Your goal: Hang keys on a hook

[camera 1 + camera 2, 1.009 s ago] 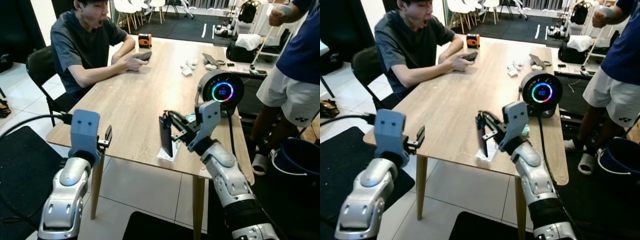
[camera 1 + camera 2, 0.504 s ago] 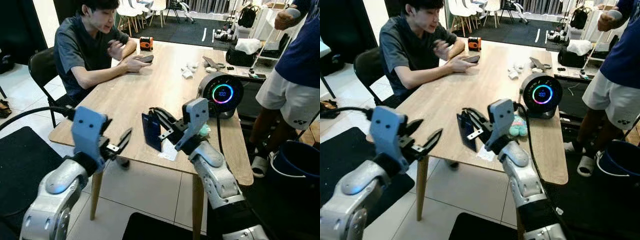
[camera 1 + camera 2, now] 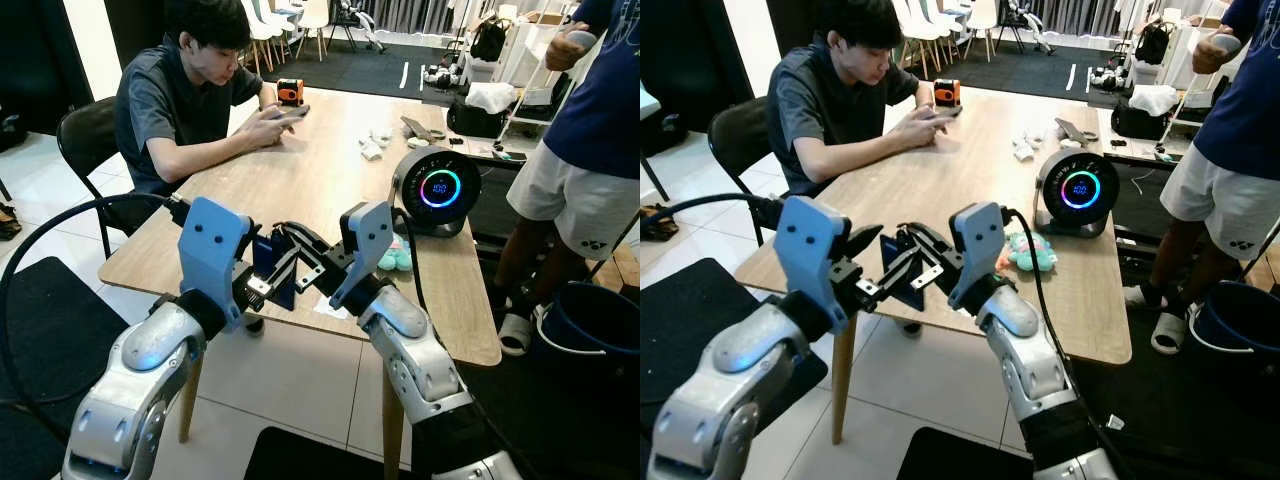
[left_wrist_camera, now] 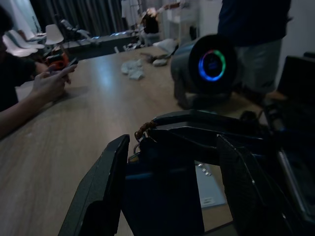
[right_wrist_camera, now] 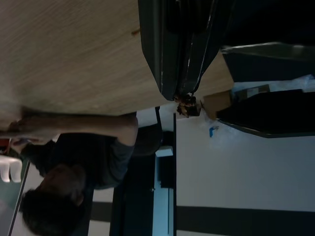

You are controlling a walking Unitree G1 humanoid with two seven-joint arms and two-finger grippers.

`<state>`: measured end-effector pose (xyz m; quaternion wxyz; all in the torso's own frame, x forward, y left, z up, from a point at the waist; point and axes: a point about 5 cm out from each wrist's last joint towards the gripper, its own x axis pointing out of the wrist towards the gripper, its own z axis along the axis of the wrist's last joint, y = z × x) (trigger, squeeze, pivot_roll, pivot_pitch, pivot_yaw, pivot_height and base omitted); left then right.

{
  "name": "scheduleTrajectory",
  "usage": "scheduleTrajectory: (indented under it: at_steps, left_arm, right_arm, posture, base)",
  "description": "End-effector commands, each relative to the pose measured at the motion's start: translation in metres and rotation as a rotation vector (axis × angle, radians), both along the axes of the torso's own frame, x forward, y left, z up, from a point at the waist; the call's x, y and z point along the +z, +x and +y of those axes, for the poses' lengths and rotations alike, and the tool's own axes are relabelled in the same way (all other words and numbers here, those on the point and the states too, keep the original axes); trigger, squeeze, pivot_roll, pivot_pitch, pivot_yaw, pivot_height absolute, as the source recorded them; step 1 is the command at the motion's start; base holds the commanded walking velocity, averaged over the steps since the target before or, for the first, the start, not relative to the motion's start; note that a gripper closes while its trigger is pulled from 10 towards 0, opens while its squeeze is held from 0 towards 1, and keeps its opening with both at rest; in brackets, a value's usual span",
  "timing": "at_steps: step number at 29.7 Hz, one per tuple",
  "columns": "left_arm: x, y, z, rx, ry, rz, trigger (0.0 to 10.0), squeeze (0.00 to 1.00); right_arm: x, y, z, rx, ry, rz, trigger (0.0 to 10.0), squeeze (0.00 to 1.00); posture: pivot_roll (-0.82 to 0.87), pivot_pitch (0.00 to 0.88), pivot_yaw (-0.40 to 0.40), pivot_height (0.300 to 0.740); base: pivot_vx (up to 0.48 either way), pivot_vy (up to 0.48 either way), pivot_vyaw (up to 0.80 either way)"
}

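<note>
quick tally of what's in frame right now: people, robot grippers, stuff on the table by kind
People: 2, one seated, one standing
Robot grippers: 2, left gripper and right gripper, meeting at the dark blue key case
Round speaker with glowing ring: 1
Orange device: 1
Plush toy: 1
Phone in the seated person's hands: 1
Total: 9

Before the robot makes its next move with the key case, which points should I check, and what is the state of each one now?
1. Right gripper shut on dark blue key case: ok.
2. Left gripper open, one finger on each side of the case: ok.
3. Left fingers touching the case: cannot tell.
4. Seated person at the table well apart from both grippers: ok.
5. Position of the hook: cannot tell.
</note>
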<state>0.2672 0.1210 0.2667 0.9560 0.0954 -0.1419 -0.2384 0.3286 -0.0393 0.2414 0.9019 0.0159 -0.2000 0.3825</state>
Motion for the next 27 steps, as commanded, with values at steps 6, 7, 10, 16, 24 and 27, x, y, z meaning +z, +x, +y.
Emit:
scheduleTrajectory:
  at_steps: [6, 7, 10, 16, 24, 27]
  left_arm:
    - [-0.003, 0.004, 0.000, 0.068, 0.019, -0.020, 10.0, 0.00]
    - [-0.003, 0.004, 0.000, 0.068, 0.019, -0.020, 10.0, 0.00]
    - [-0.004, 0.006, 0.003, 0.095, 0.025, -0.020, 9.7, 0.00]
    - [-0.013, 0.006, 0.005, 0.104, 0.066, -0.010, 8.3, 0.00]
    - [-0.013, 0.009, 0.009, 0.143, 0.038, -0.006, 8.5, 0.00]
    - [-0.008, 0.009, 0.016, 0.163, -0.011, -0.004, 10.0, 0.00]
  right_arm:
    - [-0.014, -0.008, 0.006, 0.054, -0.025, 0.049, 10.0, 0.00]
    - [-0.014, -0.008, 0.006, 0.054, -0.025, 0.049, 10.0, 0.00]
    - [-0.017, -0.013, 0.009, 0.082, -0.040, 0.057, 10.0, 0.00]
    - [-0.014, -0.018, 0.009, 0.096, -0.037, 0.051, 10.0, 0.00]
    - [-0.011, -0.022, 0.009, 0.093, -0.052, 0.038, 10.0, 0.00]
    - [-0.013, -0.017, -0.004, -0.021, -0.038, 0.037, 10.0, 0.00]
  posture:
    - [0.15, 0.139, -0.048, 0.740]
    - [0.15, 0.139, -0.048, 0.740]
    - [0.15, 0.143, -0.044, 0.740]
    - [0.15, 0.146, -0.042, 0.740]
    - [0.15, 0.147, -0.042, 0.740]
    - [0.15, 0.148, -0.042, 0.740]
  base:
    - [0.000, 0.000, 0.00]
    - [0.000, 0.000, 0.00]
    - [0.000, 0.000, 0.00]
    - [0.000, 0.000, 0.00]
    - [0.000, 0.000, 0.00]
    - [0.000, 0.000, 0.00]
